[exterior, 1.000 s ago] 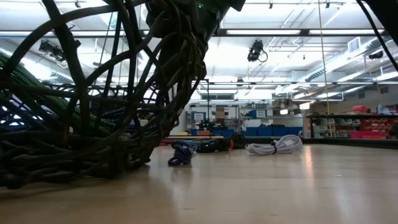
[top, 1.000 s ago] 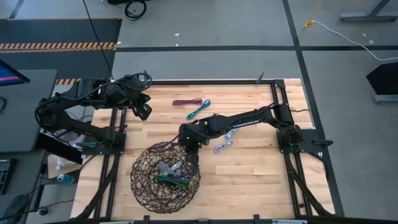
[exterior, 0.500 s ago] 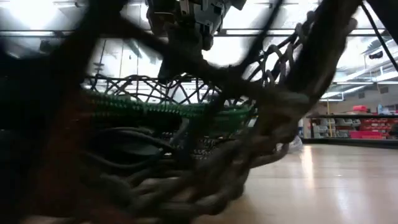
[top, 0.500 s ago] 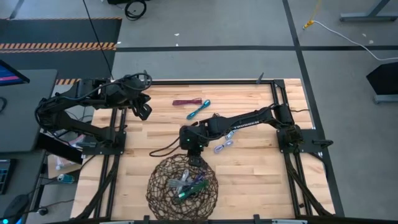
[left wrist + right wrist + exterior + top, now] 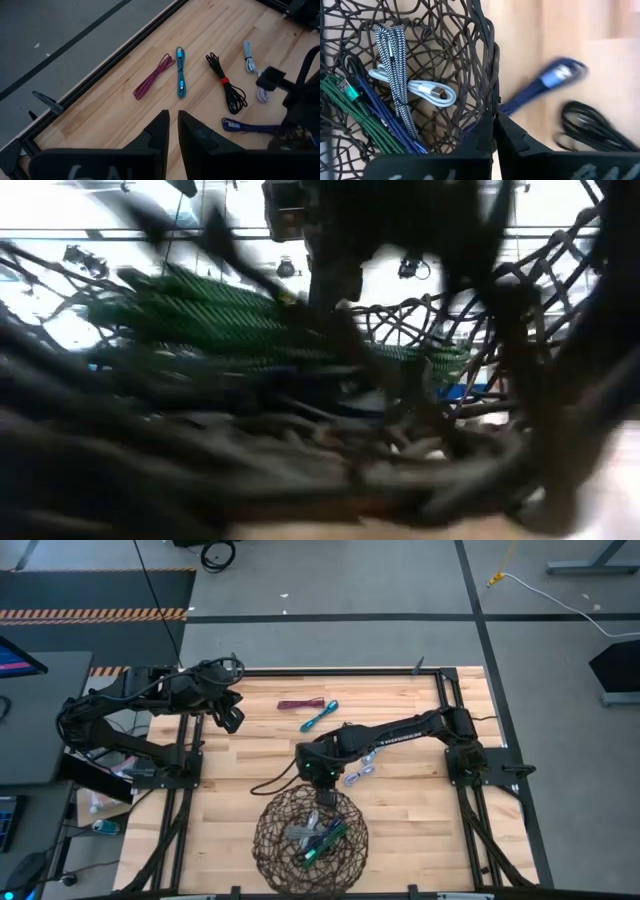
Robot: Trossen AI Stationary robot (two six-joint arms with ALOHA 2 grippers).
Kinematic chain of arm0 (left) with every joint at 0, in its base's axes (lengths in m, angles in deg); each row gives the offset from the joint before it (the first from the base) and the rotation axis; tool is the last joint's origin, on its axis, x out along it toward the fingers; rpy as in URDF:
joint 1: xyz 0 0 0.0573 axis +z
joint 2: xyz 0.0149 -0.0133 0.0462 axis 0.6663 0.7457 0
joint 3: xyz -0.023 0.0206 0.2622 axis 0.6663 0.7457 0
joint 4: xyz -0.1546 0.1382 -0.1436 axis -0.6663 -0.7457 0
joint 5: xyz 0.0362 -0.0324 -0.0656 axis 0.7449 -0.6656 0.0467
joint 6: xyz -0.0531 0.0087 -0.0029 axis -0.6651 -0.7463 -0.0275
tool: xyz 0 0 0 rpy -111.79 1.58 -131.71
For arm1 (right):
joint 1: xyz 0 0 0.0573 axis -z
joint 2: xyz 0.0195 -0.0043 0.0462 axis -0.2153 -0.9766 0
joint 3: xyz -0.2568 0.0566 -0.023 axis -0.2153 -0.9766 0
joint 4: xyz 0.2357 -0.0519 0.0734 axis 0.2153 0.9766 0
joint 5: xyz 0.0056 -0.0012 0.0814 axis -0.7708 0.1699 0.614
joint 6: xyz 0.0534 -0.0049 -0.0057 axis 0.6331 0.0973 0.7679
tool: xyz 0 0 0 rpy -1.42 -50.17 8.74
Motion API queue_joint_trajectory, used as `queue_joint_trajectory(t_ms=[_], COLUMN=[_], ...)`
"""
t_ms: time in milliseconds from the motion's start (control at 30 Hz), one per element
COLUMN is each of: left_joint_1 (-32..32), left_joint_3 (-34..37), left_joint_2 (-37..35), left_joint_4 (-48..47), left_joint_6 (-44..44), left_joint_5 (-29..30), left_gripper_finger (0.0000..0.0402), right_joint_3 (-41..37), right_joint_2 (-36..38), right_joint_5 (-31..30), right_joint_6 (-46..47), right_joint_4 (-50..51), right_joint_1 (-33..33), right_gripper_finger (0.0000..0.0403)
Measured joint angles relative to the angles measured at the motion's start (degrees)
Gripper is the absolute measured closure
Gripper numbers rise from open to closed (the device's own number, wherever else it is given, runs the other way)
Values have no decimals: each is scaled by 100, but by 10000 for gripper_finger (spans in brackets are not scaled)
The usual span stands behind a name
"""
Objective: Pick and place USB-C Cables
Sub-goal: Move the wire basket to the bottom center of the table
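Note:
The dark wire-mesh basket [image 5: 310, 837] stands near the table's near edge and fills the low view [image 5: 300, 460]. Inside it lie green [image 5: 355, 117], blue, white [image 5: 427, 90] and black-and-white braided [image 5: 395, 55] USB-C cables. My right gripper [image 5: 325, 796] is shut on the basket's far rim. On the table lie maroon [image 5: 152, 82], teal [image 5: 180, 77], black [image 5: 227, 87], light blue [image 5: 248, 55] and dark blue [image 5: 545, 82] cables. My left gripper [image 5: 173, 131] hangs slightly open over the far left corner [image 5: 230, 720], touching nothing. My right gripper pinches the basket's rim wall [image 5: 492, 107] on its far side, one finger inside the basket and one outside. The fingers come from above, pointing down. The basket stands upright with its bottom on the table.
A pale grey cable [image 5: 360, 772] lies just right of my right arm's wrist. The black metal frame [image 5: 440, 675] borders the wooden table. Bare wood lies to the right of the basket [image 5: 430, 830] and on the left half of the table.
My right gripper, shut on the rim, has moved toward the table's right and slightly toward the near edge. The basket has slid along the table with it, staying upright, and the cables inside have shifted. It now covers the low view.

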Motion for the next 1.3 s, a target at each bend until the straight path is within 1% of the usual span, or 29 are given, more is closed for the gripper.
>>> queue_joint_trajectory(t_ms=[200,400,567,733,1033,1133,1300], left_joint_1=[0,1,-1,1,1,-1,1], left_joint_3=[0,0,0,0,0,0,0], left_joint_2=[0,0,0,-2,-1,0,0], left_joint_4=[1,0,1,1,3,3,3], left_joint_6=[-3,-17,-40,-56,-54,-54,-55], left_joint_5=[0,1,1,-1,0,-1,-1], left_gripper_finger=[356,356,356,356,356,356,356], right_joint_3=[-11,-11,-11,-9,-17,-17,-17], right_joint_2=[415,663,682,653,649,649,649], right_joint_5=[-653,-789,-627,-437,-366,-291,-286], right_joint_6=[-38,-55,-75,-37,-59,-67,-114], right_joint_4=[609,890,953,854,687,517,462], right_joint_1=[198,335,389,192,36,36,0], right_gripper_finger=[396,396,395,395,394,378,329])
